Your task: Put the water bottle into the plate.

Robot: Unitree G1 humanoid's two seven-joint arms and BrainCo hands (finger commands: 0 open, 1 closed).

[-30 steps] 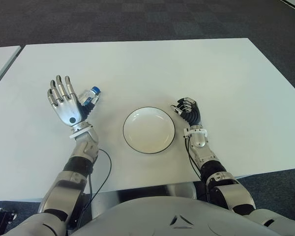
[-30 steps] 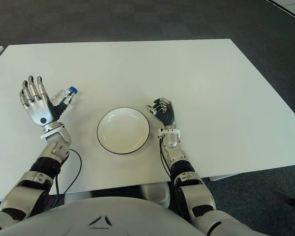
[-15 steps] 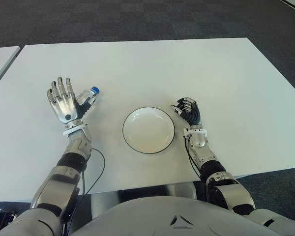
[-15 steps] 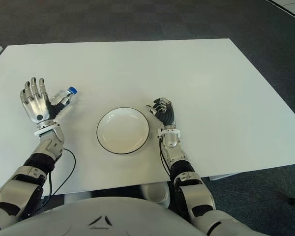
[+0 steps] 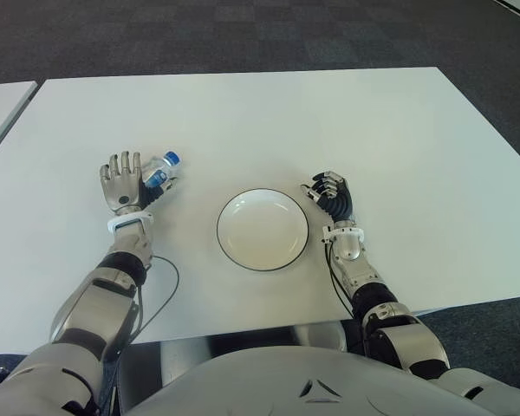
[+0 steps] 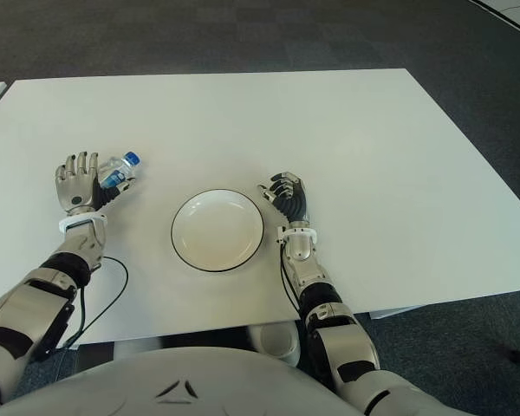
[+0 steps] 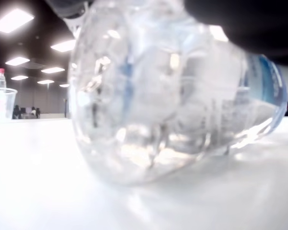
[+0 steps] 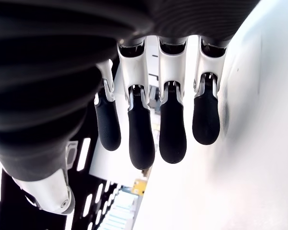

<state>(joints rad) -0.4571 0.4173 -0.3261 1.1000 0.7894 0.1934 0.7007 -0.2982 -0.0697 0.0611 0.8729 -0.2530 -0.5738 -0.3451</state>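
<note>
A clear water bottle (image 5: 159, 169) with a blue cap lies on its side on the white table (image 5: 243, 113), left of the plate, cap pointing away from me. My left hand (image 5: 121, 178) is low beside it on its left, fingers spread and pointing forward, thumb side against the bottle. The bottle (image 7: 177, 91) fills the left wrist view, lying on the tabletop. An empty white plate (image 5: 262, 230) with a dark rim sits in the middle, near the front edge. My right hand (image 5: 328, 192) shows just right of the plate, its fingers (image 8: 141, 139) curled on nothing.
A black cable (image 5: 162, 288) loops on the table by my left forearm. Another white table (image 5: 0, 100) stands at the far left across a gap. Dark carpet surrounds the table.
My left hand has come down from a raised position to table height and closed in beside the bottle. Bottle, plate and right hand have stayed in place.
</note>
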